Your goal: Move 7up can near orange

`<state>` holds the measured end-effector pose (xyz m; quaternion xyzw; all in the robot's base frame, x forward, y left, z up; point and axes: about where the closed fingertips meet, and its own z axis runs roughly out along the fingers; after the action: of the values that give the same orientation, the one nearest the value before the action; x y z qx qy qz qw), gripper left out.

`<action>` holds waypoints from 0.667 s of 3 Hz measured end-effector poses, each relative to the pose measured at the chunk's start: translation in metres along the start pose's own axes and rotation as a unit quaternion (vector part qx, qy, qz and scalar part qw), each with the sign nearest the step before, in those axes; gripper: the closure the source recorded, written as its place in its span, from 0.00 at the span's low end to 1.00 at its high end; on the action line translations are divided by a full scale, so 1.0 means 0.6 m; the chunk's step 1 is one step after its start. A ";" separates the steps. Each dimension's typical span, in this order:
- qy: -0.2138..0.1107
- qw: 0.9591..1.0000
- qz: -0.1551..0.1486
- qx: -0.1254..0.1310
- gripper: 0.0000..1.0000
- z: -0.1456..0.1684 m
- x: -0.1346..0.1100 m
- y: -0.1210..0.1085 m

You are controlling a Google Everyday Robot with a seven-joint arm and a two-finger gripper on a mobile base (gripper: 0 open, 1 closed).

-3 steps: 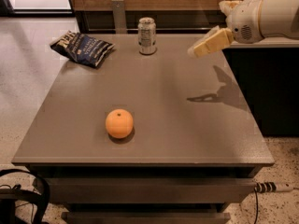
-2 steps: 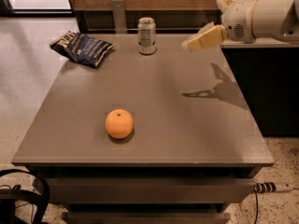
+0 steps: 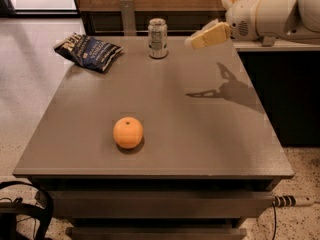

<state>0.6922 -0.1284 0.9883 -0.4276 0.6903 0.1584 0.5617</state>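
The 7up can, silvery with a shiny top, stands upright near the far edge of the grey table. The orange lies on the table's near left part, well apart from the can. My gripper hangs in the air to the right of the can, a short gap from it and about level with it, on the white arm that reaches in from the right. It holds nothing.
A dark blue chip bag lies at the table's far left. A dark counter stands right of the table. A wooden wall runs behind. Black straps and a cable lie on the floor in front.
My gripper has moved left, closing in on the can from the right. The can, orange and bag have not moved.
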 end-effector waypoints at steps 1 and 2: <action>-0.029 0.999 0.030 -0.009 0.00 0.096 -0.006 -0.027; -0.047 0.998 0.048 -0.010 0.00 0.146 -0.003 -0.035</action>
<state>0.7645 -0.0789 0.9677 -0.3912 0.6812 0.2122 0.5813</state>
